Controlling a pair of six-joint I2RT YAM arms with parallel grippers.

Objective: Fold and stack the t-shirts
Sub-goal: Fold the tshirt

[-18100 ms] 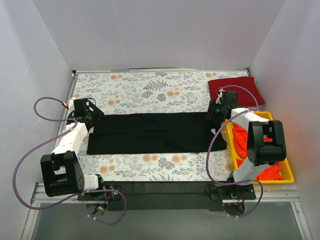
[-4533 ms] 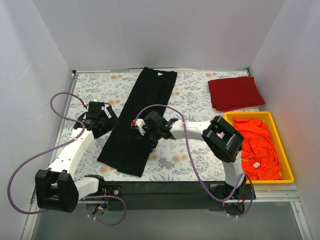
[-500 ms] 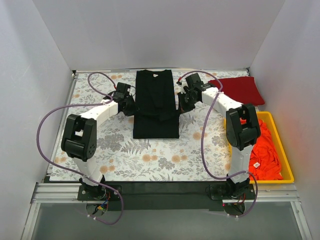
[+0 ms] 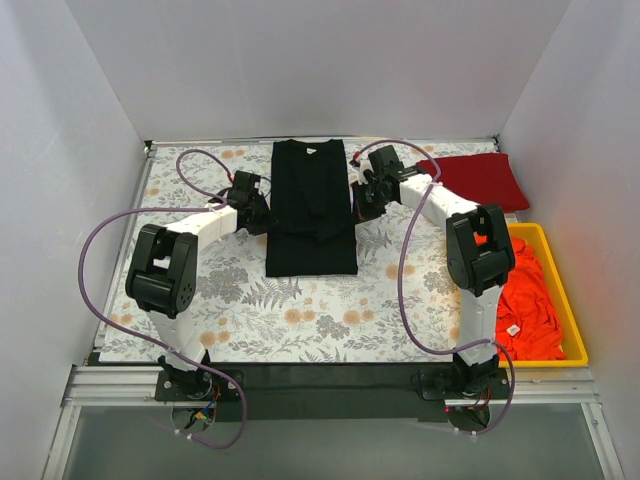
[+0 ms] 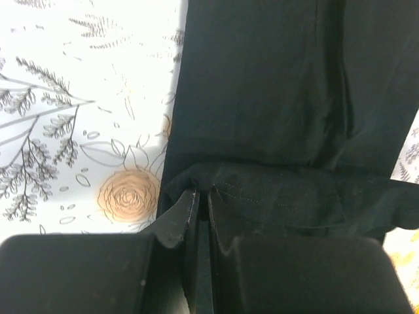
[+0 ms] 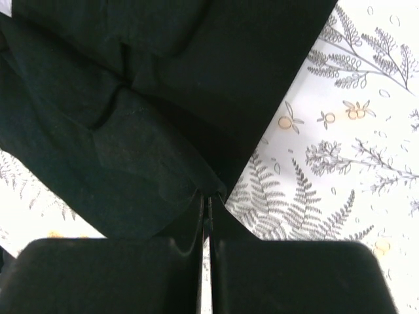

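T-shirt (image 4: 311,205) lies between left claw (image 5: 202,200) and right claw (image 6: 208,196), edges pinched.

The middle shirt (image 4: 312,215) is lying in the centre of the tabletop (image 4: 300,320), reaching to the far edge. The left claw (image 4: 264,213) is sitting at its left edge, the right claw (image 4: 357,206) at its right. The corner shirt (image 4: 475,178) is lying far right. Nearer, a bin (image 4: 577,340) is holding a heap of shirts (image 4: 525,300).
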